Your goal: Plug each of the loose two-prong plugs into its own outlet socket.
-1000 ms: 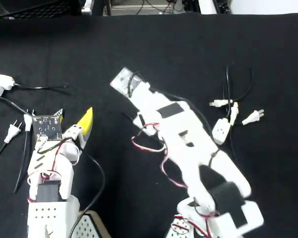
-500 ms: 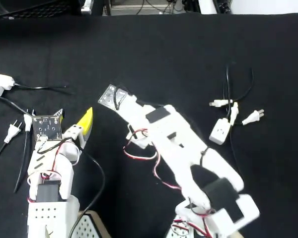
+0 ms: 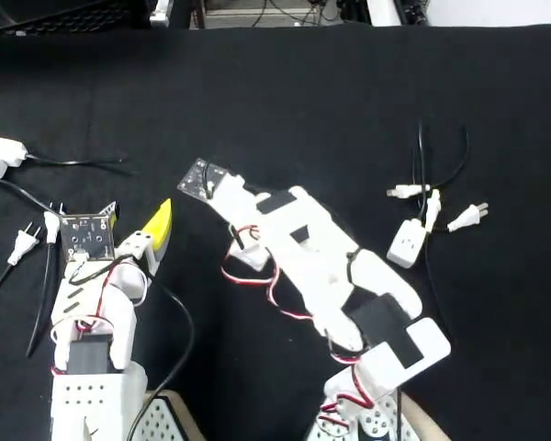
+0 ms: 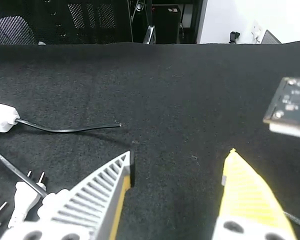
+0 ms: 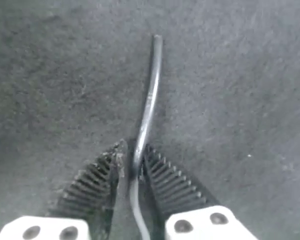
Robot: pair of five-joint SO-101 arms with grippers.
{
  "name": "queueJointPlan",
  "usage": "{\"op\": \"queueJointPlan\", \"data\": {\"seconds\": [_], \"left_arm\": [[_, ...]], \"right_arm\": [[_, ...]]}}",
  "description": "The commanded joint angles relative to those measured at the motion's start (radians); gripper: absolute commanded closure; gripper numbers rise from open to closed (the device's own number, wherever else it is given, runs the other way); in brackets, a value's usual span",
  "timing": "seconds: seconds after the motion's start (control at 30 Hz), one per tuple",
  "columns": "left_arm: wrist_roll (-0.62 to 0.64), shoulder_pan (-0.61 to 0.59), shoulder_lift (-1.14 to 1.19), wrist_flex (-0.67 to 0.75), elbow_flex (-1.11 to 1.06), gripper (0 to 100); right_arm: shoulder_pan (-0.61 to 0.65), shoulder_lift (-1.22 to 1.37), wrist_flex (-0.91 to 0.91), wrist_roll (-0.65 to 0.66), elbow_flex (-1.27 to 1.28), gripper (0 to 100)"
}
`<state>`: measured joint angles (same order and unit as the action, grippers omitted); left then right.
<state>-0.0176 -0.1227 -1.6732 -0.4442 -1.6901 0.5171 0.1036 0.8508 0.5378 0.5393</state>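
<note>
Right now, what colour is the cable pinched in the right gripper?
Black. The cable in the right gripper shows best in the right wrist view.

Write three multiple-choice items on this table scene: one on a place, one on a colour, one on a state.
1. The white socket block by the right arm lies:
A) off the table
B) between the two arms
C) on the black cloth beside two white plugs

2. One finger of the left gripper is:
A) red
B) yellow
C) blue

3. The right gripper is:
A) shut on a black cable
B) open and empty
C) shut on a white plug

Answers:
1 C, since the high view shows the block on the cloth with both plugs close by.
2 B, since the left wrist view shows the yellow finger.
3 A, since the right wrist view shows the gripper closed around the cable.
</note>
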Motion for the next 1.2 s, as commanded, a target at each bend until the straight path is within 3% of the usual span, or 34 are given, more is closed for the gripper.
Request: {"op": "queueJointPlan", "data": {"seconds": [0.0,0.4,0.6,1.17], "left_arm": [[0.002,-0.005,0.005,0.023,-0.018,70],[0.002,-0.005,0.005,0.023,-0.018,70],[0.002,-0.005,0.005,0.023,-0.018,70],[0.002,-0.005,0.005,0.023,-0.018,70]], "right_arm": [[0.015,-0.002,0.055,0.006,-0.097,97.9],[0.017,0.004,0.221,0.008,-0.275,98.2],[0.017,0.005,0.213,0.002,-0.24,85.9],[0.017,0.005,0.121,0.0,-0.145,85.6]]}}
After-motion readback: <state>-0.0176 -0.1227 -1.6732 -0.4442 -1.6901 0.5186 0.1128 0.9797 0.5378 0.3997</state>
